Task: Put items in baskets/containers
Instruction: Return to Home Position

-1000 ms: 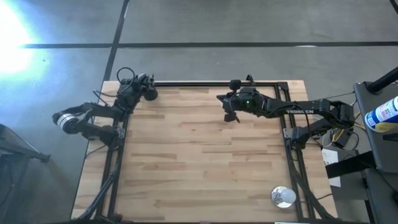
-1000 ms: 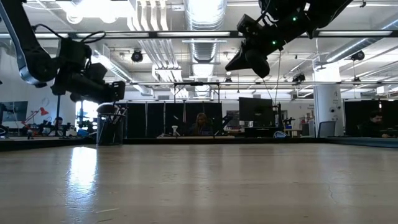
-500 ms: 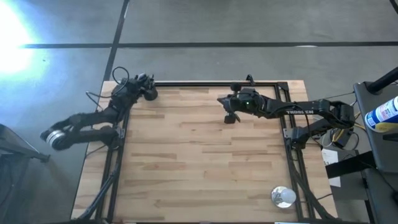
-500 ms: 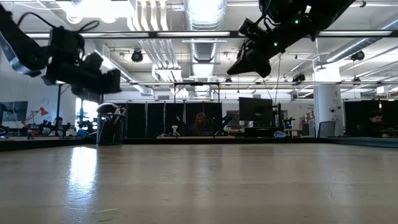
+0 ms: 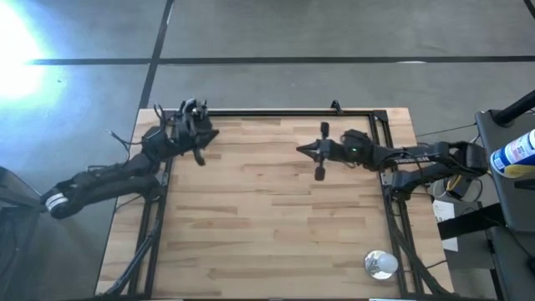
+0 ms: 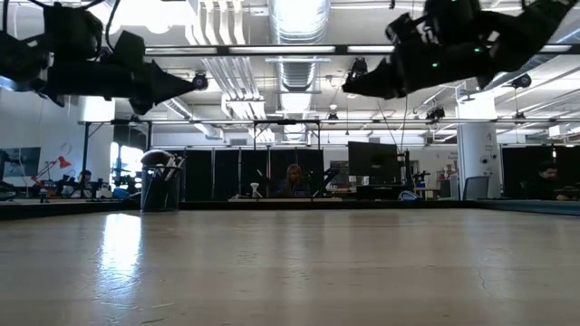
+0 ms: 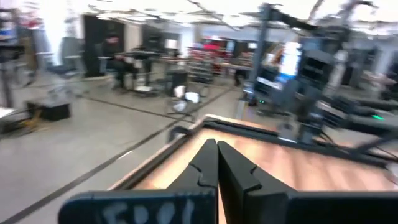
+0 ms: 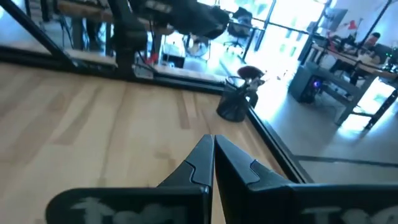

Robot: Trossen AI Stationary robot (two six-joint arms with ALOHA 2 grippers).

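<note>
The small black cup [image 6: 161,186] stands on its base at the table's far left corner, also seen in the right wrist view [image 8: 235,106]. Slim brushes [image 8: 250,74] stick up out of it, one with a fluffy head. In the high view the cup is mostly hidden beneath my left gripper [image 5: 211,135]. That gripper hovers well above the cup [image 6: 192,81], shut and empty [image 7: 216,152]. My right gripper [image 5: 303,149] hangs high over the far middle of the table [image 6: 349,90], shut and empty [image 8: 212,146], pointing toward the left edge.
A shiny silver round object [image 5: 380,264] sits near the table's near right corner. Black frame rails [image 5: 284,112] run along the far edge and both sides. The wooden tabletop [image 5: 267,217] between the arms is bare. People sit at desks in the room beyond.
My left gripper has risen away from the cup and tipped from slanting down to about level, while its arm has swung back toward the near left. My right gripper has drawn a little toward the near edge and tipped up from pointing down to about level. The cup stayed put.
</note>
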